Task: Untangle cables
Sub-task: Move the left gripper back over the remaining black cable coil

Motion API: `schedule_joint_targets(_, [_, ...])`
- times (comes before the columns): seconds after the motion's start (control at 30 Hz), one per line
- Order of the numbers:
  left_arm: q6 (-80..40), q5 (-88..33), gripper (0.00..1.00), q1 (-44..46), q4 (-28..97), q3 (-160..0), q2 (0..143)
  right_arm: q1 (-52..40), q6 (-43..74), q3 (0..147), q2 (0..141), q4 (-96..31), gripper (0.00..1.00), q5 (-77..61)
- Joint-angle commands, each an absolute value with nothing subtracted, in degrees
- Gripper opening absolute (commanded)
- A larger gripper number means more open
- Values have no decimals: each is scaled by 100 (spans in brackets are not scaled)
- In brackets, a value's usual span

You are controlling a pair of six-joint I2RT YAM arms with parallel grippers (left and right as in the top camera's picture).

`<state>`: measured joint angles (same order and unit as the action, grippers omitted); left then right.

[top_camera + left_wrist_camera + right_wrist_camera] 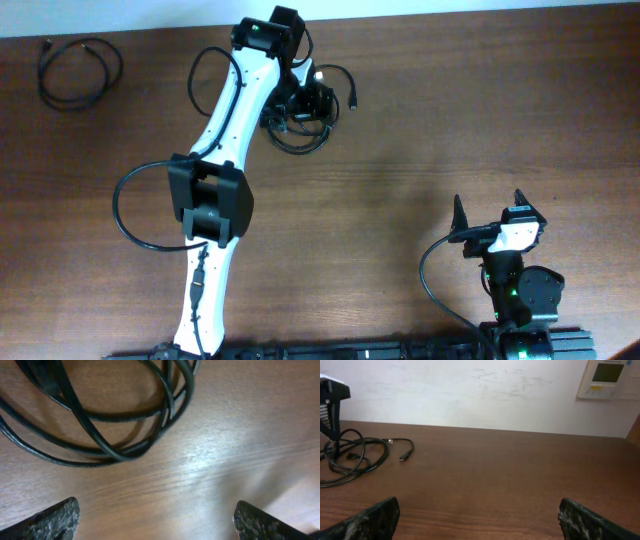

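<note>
A tangled bundle of thin black cables (312, 118) lies at the far middle of the table, with a plug end (352, 100) sticking out to the right. It also shows in the left wrist view (107, 420) and the right wrist view (355, 457). A separate looped black cable (78, 72) lies at the far left. My left gripper (157, 520) is open and empty, low over the table just beside the bundle. My right gripper (480, 517) is open and empty near the front right (490, 215).
The wooden table (450, 120) has a white wall behind it. A wall-mounted controller (610, 377) shows at the upper right of the right wrist view. Thicker black wires loop off the left arm (130, 215) and right base (430, 275).
</note>
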<state>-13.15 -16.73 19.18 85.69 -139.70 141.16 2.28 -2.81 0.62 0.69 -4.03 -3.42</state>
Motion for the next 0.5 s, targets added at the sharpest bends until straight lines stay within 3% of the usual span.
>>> schedule_joint_targets(0.0, [-1369,-1516,99,1935,8556,-13963,14271,189,-276,32,40,-432,98,-294])
schedule_joint_targets(0.47, [-1369,-1382,99,1935,8405,-13963,14346,189,-276,32,43,-432,98,-294])
